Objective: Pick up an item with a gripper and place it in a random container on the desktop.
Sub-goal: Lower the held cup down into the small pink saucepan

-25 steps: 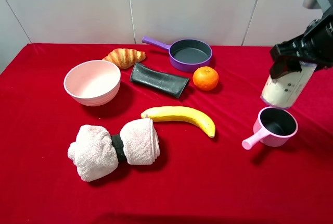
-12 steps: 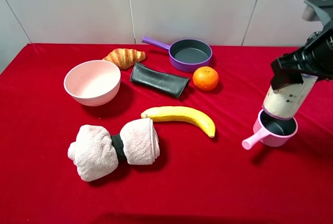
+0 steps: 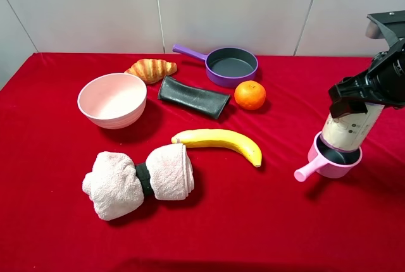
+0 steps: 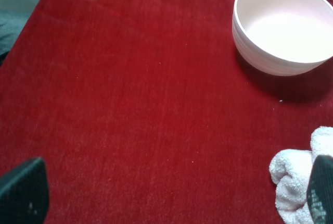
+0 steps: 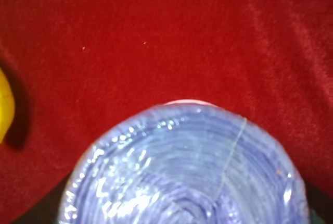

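Note:
The item, a beige canister [image 3: 345,129] with faint print, is held tilted with its base inside the container, a small pink saucepan [image 3: 330,166] on the right of the red desktop [image 3: 253,221]. My right gripper [image 3: 354,98] is shut on the canister's top. In the right wrist view the purple-lilac lid [image 5: 182,172] fills the lower frame, with a sliver of pink saucepan rim [image 5: 184,102] beyond it. My left gripper [image 4: 171,193] hangs open over bare cloth, its fingertips [image 4: 23,190] far apart; the exterior view does not show it.
A pale pink bowl [image 3: 112,99], a croissant [image 3: 150,68], a dark pouch [image 3: 193,97], a purple frying pan [image 3: 231,65] and an orange [image 3: 249,95] lie across the back. A banana [image 3: 221,140] and a rolled towel [image 3: 139,180] sit in the middle.
My right gripper has come down with the canister, from hanging tilted above the pink saucepan to still tilted with its base inside it. Nothing else moved.

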